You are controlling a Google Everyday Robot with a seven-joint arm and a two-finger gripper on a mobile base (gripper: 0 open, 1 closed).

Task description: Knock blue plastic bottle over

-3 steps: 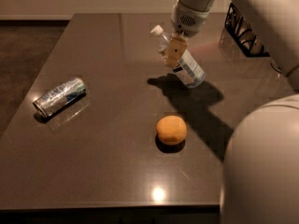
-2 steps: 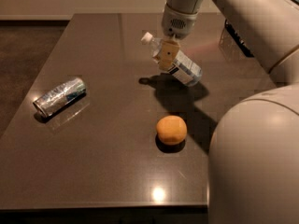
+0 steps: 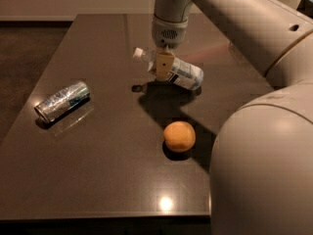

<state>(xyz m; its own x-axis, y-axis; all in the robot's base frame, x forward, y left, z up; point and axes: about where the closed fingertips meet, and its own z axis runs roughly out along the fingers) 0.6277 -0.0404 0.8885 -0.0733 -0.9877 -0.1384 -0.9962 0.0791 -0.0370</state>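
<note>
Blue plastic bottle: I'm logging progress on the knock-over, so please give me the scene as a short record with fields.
bottle: blue plastic bottle, tilted far over, white cap pointing left, base to the right
gripper: gripper reaching down from above, at the bottle near its cap end
can: silver can lying on its side, left part of the table
orange: orange nearer the camera than the bottle, apart from it
surface: dark table
task state: bottle not upright; it does not lie fully on the table

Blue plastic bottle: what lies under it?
Beneath the tilted blue plastic bottle, only the dark table and its shadow show. The gripper crosses its middle, hiding the part behind.
</note>
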